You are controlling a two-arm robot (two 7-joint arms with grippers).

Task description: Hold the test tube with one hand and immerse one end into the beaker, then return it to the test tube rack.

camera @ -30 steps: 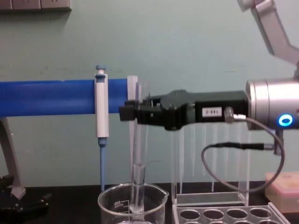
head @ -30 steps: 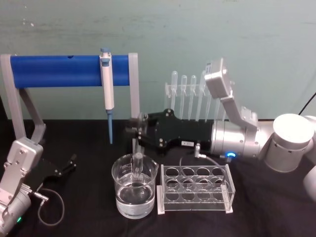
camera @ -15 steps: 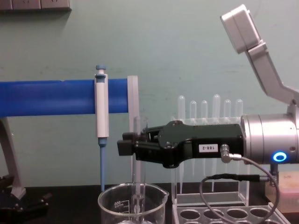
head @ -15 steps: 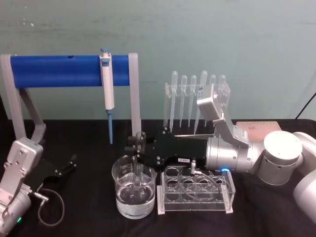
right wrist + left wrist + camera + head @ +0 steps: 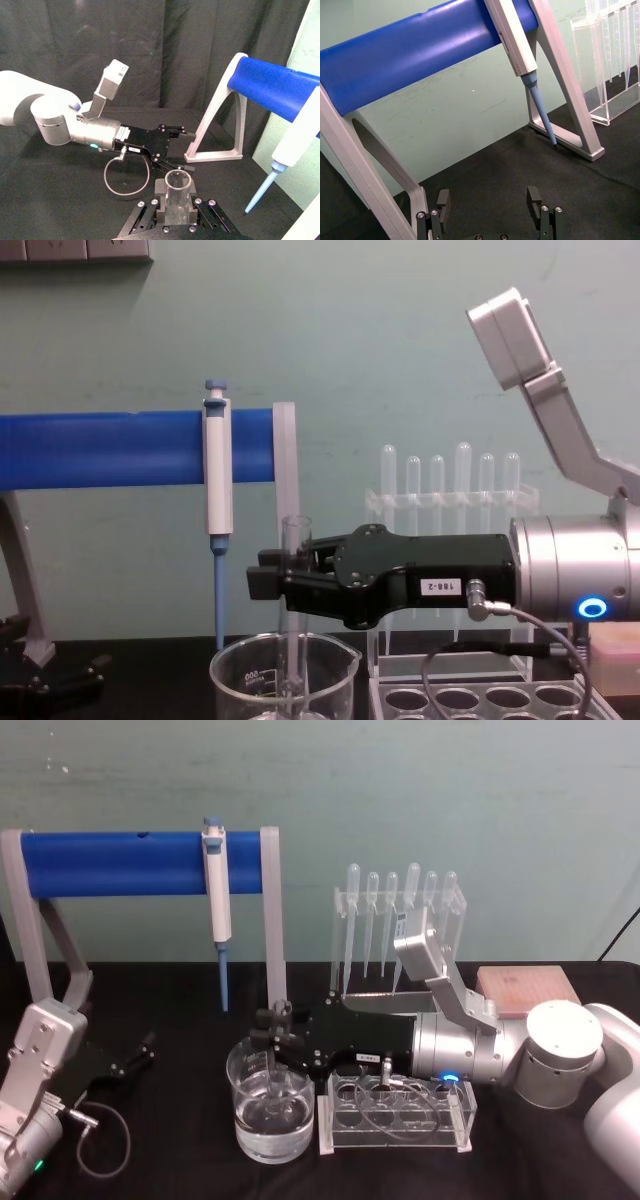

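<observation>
The clear test tube (image 5: 296, 550) stands upright with its lower end down inside the wide glass beaker (image 5: 250, 680), which holds water (image 5: 270, 1125). My right gripper (image 5: 268, 578), black with a white label, reaches in from the right and is shut on the tube just below its flared rim. From the head the tube (image 5: 277, 1078) shows inside the beaker (image 5: 245, 1080), under the right gripper (image 5: 274, 1042). The right wrist view looks down on the tube's open rim (image 5: 179, 181) between the fingers (image 5: 160, 189). My left gripper (image 5: 140, 1055) rests parked and open at the table's left, also seen at close range (image 5: 490, 212).
A blue bar stand (image 5: 120, 863) holds a white-and-blue pipettor (image 5: 216, 890) behind the beaker. A clear rack with round holes (image 5: 395, 1112) sits just right of the beaker, under my right wrist. Plastic pipettes (image 5: 400, 920) hang at the back; a brown box (image 5: 525, 988) lies right.
My right gripper has come down with the test tube, sinking the tube's lower end deeper into the beaker. The left arm has not moved.
</observation>
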